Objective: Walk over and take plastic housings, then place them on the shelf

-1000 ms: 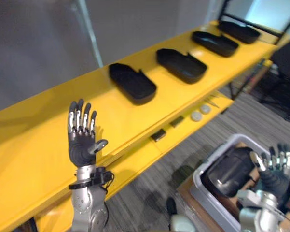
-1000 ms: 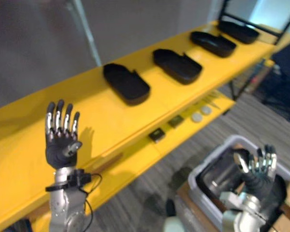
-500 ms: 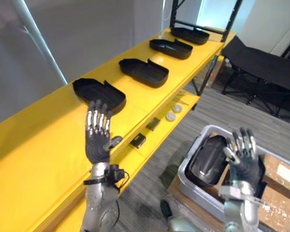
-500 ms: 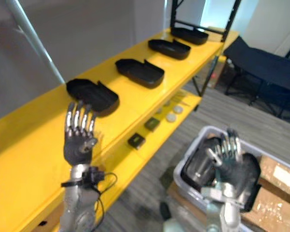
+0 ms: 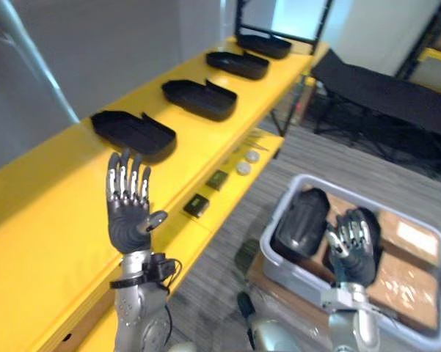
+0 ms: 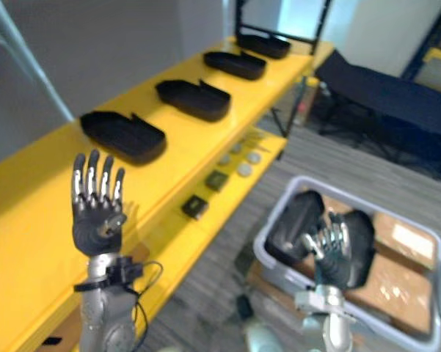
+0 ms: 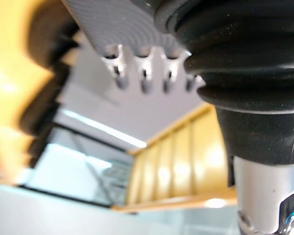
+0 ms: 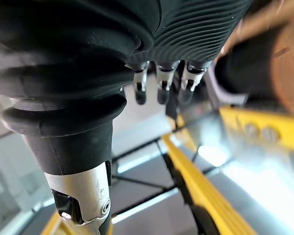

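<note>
One long yellow shelf (image 5: 51, 220) carries four black plastic housings (image 5: 133, 132); more sit in the grey plastic bin (image 5: 279, 257). Left hand (image 5: 128, 224) and right hand (image 5: 352, 249) are both spread wide, empty. Shells look light, stiff and slick, so I'd grab a rim.

We take this for a workshop or small factory floor. A long yellow shelf (image 5: 59, 194) carries black plastic housings (image 5: 199, 99) set out in a row. Loose small parts (image 5: 243, 168) lie on its lower level, a grey bin (image 5: 302, 280) of more housings stands beside it, and black metal racking (image 5: 239, 16) rises beyond.
</note>
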